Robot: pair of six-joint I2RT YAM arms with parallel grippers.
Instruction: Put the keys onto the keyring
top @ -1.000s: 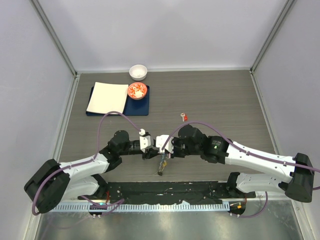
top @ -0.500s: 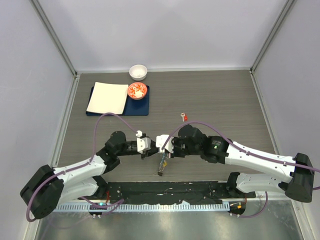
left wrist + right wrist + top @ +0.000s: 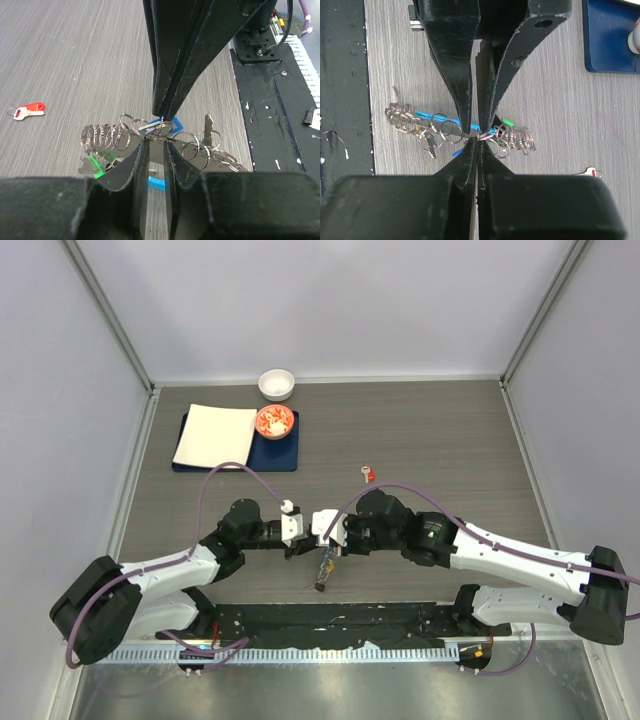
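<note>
Loose key (image 3: 368, 474) behind keyring (image 3: 322, 577), rightward

The keyring (image 3: 150, 134) is a thin metal ring crowded with small silver loops. Among them show a light-blue strip (image 3: 175, 123), a green tag (image 3: 97, 167) and silver keys, one of which (image 3: 208, 131) stands upright. The bunch is strung out sideways, low over the table (image 3: 75, 50). The right gripper (image 3: 479, 142) pinches the wire from one side, and the left gripper (image 3: 155, 146) closes on it from the other. The red key (image 3: 27, 111) lies flat on the table, well apart from the bunch (its silver end turned toward it).
</note>
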